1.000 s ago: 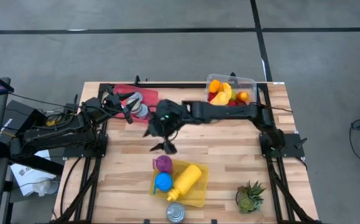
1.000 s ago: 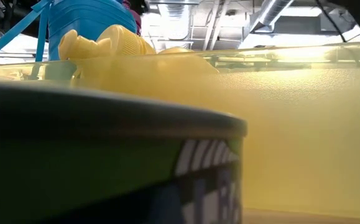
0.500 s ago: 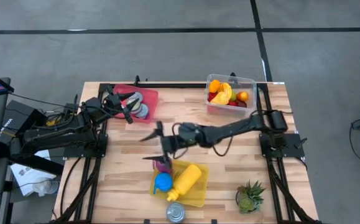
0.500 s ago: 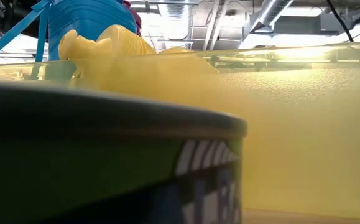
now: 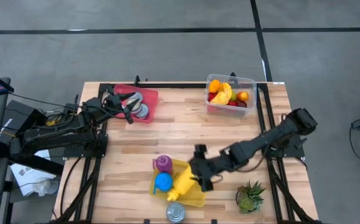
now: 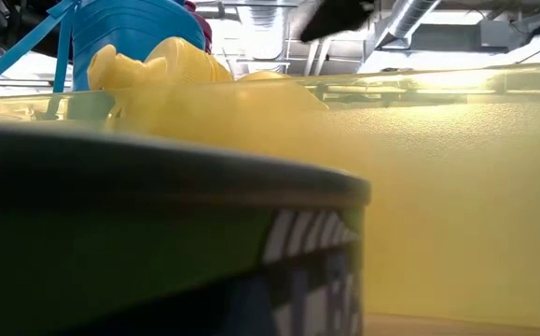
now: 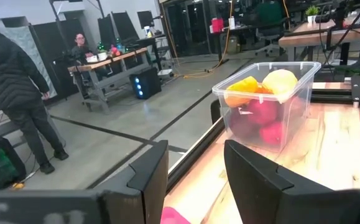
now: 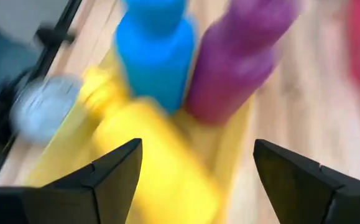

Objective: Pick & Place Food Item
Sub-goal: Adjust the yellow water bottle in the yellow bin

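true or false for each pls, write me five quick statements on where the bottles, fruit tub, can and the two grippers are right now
1. The right gripper hangs open beside the yellow tray, with nothing between its fingers. True.
2. The yellow bottle stands upright. False: it lies on its side in the tray.
3. The clear tub of fruit sits at the table's far edge, on the right arm's side. True.
4. The can is inside the yellow tray. False: it stands on the table just outside it, at the near edge.
5. The left gripper is over the fruit tub. False: it is by the red tray, at the far left.
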### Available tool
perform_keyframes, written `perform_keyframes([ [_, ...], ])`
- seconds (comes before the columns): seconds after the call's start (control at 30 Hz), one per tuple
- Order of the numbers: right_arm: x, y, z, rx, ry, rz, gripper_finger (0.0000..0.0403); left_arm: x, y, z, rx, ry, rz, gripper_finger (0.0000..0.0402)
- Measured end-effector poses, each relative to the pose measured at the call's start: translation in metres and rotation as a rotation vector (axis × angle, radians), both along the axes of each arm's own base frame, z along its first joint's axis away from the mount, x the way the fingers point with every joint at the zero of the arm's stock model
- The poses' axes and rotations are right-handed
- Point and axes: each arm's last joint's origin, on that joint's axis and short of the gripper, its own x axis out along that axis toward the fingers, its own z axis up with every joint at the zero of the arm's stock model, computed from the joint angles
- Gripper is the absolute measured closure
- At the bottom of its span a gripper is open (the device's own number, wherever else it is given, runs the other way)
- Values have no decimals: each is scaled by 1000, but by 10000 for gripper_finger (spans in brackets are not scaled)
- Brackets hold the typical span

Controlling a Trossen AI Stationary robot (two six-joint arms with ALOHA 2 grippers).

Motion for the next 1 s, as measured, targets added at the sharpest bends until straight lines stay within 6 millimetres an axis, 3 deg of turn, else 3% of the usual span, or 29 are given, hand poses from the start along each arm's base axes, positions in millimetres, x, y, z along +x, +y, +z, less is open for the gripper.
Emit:
perform_keyframes([
  [0.2, -23, 24, -9, 7, 130, 12, 104, 3, 1, -2, -7, 9, 0, 253],
  [0.37, -27, 32, -12, 14, 152, 40, 89, 5, 3, -5, -17, 29, 1, 253],
  [0.57, -12, 36, -25, 16, 204, 53, 33, 7, 3, -6, -25, 39, 1, 252],
  [0.67, -2, 37, -38, -10, 308, 78, 8, 7, 4, -5, -20, 27, 1, 248],
  [1.0, 34, 53, -48, -200, 424, 236, 8, 7, 4, -5, -19, 26, 8, 211],
])
